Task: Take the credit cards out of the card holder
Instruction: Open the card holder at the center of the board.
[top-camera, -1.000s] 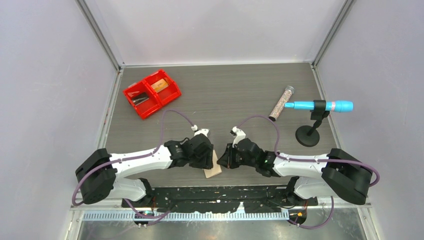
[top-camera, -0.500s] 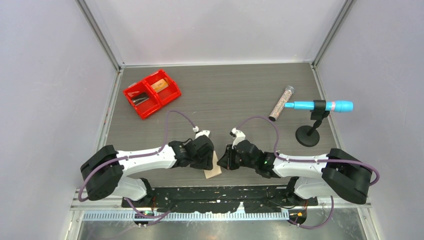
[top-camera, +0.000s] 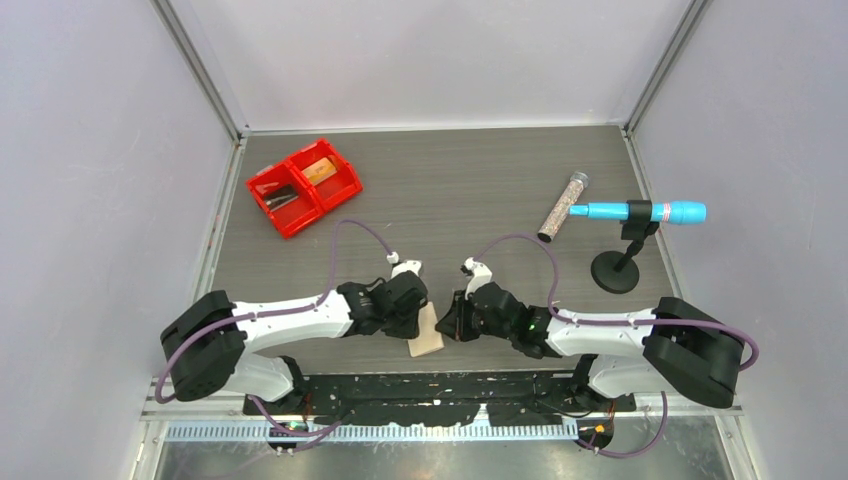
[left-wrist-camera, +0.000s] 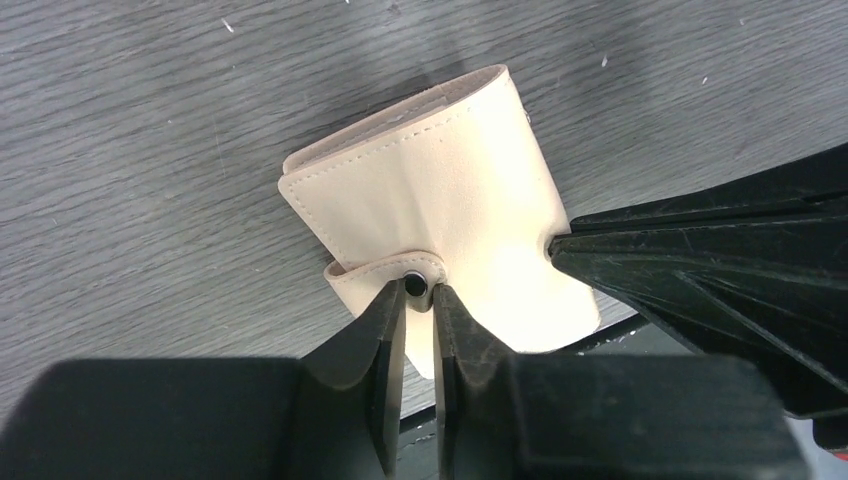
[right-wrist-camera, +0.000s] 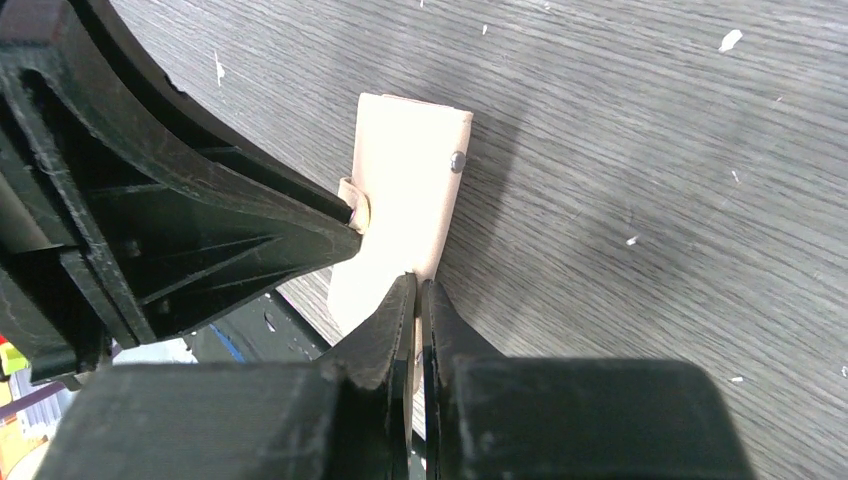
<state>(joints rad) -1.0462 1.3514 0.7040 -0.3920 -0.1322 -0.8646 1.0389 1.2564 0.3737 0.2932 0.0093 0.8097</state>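
Two grips on closed card holder (left-wrist-camera: 450, 190) at worktop (left-wrist-camera: 150, 150) edge: left pincer (left-wrist-camera: 418, 300) pinching snap tab (left-wrist-camera: 385, 272), right pincer (right-wrist-camera: 415, 290) clamping opposite edge.

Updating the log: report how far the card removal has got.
Done: nothing; no cards are out. In hand: the left claw pinches the snap tab, the right claw grips the folded card holder by its edge. Left: unsnap, open, pull the cards.
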